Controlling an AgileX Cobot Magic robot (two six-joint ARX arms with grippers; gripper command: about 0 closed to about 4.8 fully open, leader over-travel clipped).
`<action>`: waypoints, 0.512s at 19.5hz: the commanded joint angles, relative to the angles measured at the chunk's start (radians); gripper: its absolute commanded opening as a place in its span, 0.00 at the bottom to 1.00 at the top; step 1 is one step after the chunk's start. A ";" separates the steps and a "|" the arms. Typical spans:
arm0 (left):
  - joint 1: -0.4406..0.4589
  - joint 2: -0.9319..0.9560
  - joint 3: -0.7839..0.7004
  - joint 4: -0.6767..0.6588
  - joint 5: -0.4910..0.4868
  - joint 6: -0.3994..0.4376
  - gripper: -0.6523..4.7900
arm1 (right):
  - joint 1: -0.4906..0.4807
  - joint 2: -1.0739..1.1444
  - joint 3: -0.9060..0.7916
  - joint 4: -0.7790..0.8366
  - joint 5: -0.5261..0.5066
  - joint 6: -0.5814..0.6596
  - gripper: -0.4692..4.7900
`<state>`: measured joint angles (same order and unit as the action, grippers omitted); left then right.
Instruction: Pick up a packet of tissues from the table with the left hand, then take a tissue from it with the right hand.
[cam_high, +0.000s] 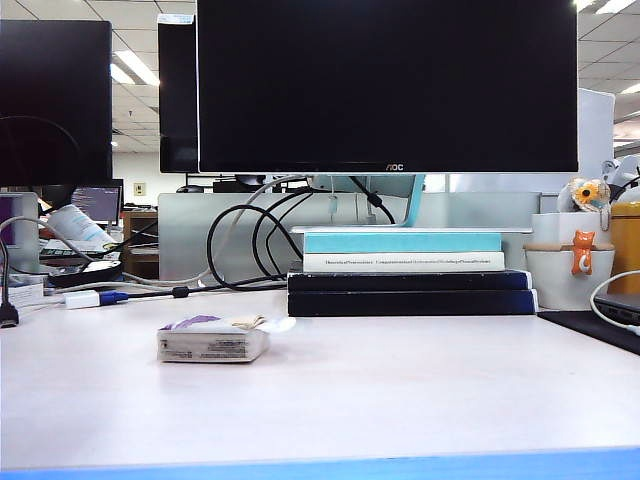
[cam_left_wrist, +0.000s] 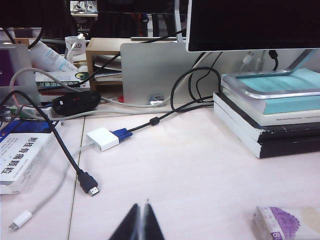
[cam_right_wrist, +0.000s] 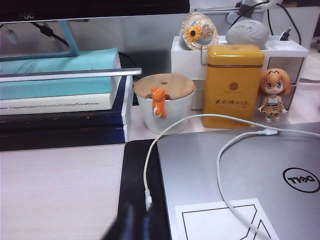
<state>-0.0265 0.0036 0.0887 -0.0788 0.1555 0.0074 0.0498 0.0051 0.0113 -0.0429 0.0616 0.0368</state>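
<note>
Presently: both grippers idle, packet of tissues (cam_high: 213, 339) untouched on the table (cam_high: 400, 400).

Nearest, the left hand (cam_left_wrist: 140, 224) shows its jaws pressed together, empty, well above the desk with the packet just off to one side. The right hand (cam_right_wrist: 136, 223), blurred, has jaws nearly closed, holding nothing, above a black mat (cam_right_wrist: 136, 170) beside a silver laptop (cam_right_wrist: 240, 175). Farther back lie stacked books (cam_high: 410, 275) under a monitor (cam_high: 387, 85).
</note>
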 joint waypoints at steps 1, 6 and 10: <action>0.000 -0.003 0.002 0.013 -0.002 0.010 0.11 | 0.000 0.000 -0.007 -0.006 0.007 0.016 0.08; -0.001 0.004 0.003 0.152 0.002 -0.122 0.11 | 0.001 0.001 -0.007 -0.006 0.015 0.046 0.08; 0.000 0.118 0.050 0.178 0.004 -0.124 0.11 | 0.001 0.003 0.002 -0.027 0.095 0.069 0.08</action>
<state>-0.0265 0.0826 0.1184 0.1123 0.1555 -0.1139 0.0498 0.0059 0.0116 -0.0742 0.1486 0.0986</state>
